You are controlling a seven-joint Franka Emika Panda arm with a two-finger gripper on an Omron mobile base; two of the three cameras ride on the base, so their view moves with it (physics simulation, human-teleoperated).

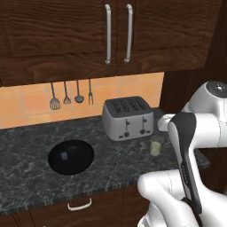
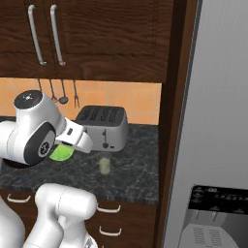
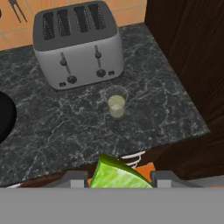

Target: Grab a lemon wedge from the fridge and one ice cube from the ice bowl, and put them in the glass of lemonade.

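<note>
Claw (image 3: 120, 180) closed on our lemon wedge (image 3: 117, 175), above the counter (image 3: 65, 127) edge; glass of lemonade (image 3: 116, 102) stands before the toaster (image 3: 78, 43).

Dark wood cabinets (image 1: 66, 35) over an orange tiled wall (image 1: 26, 106), hung utensils (image 1: 71, 95) above a black marbled counter (image 1: 26, 146)

No text, label, brand, number or sign could be read in any view. The black dispenser panel on the fridge (image 2: 213, 201) carried small pale marks, but they were too blurred to read. The toaster (image 3: 78, 43) showed no lettering.
</note>
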